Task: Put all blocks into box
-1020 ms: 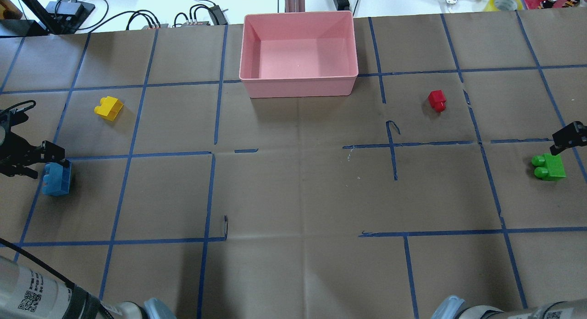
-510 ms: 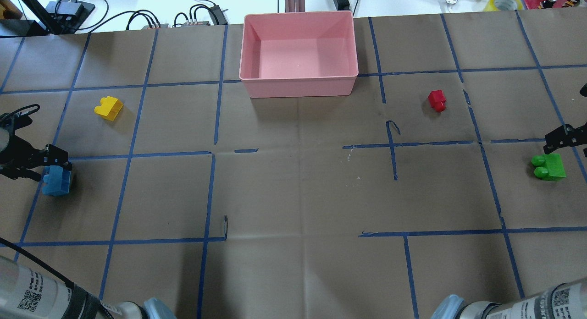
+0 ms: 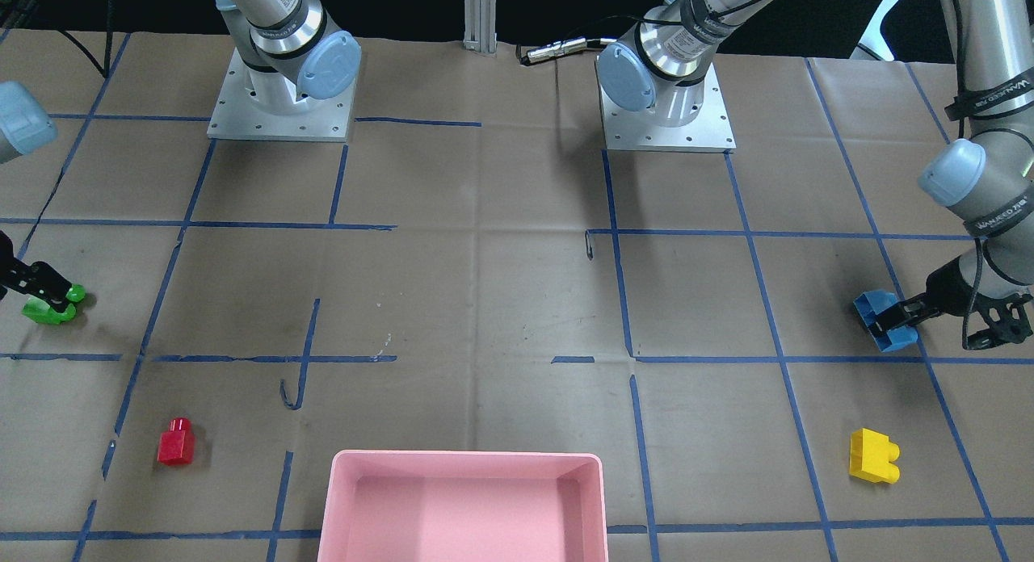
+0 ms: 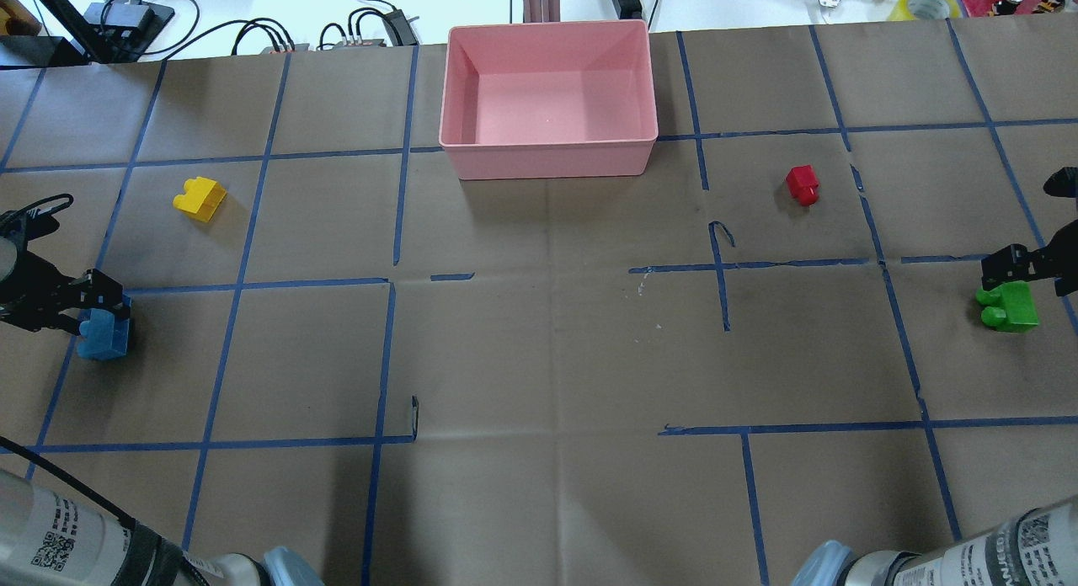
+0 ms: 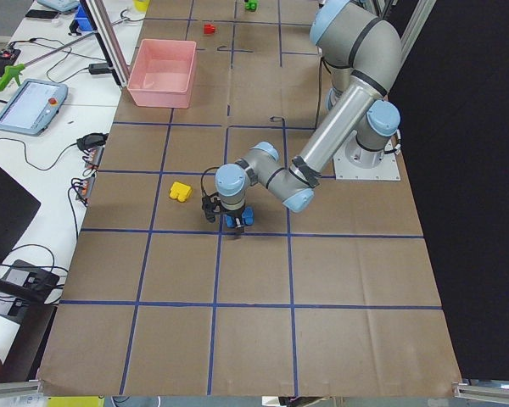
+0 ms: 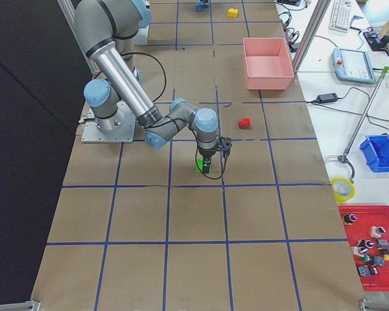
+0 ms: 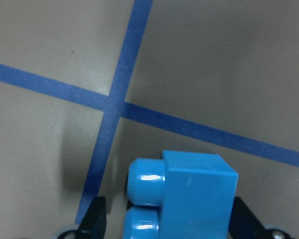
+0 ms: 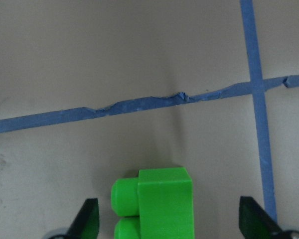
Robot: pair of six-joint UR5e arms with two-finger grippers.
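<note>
The blue block point(image 4: 103, 342) lies at the table's left edge, and my left gripper point(image 4: 94, 304) is low over it. In the left wrist view the block point(image 7: 189, 199) sits between the open fingers point(image 7: 95, 216), with a gap on the stud side. The green block point(image 4: 1015, 310) lies at the right edge. My right gripper point(image 4: 1017, 270) is open above it, its fingers point(image 8: 87, 219) wide on either side of the block point(image 8: 159, 204). The yellow block point(image 4: 200, 198) and red block point(image 4: 803, 184) lie loose on the paper. The pink box point(image 4: 547, 144) stands at the far middle with nothing in it.
Blue tape lines cross the brown paper. Cables and power bricks point(image 4: 370, 26) lie beyond the far edge, with a tape roll point(image 4: 926, 3) at the far right. The two arm bases point(image 3: 279, 102) stand on the robot's side.
My left gripper has come down around the blue block. My right gripper has moved left and down over the green block. No block has visibly moved.
</note>
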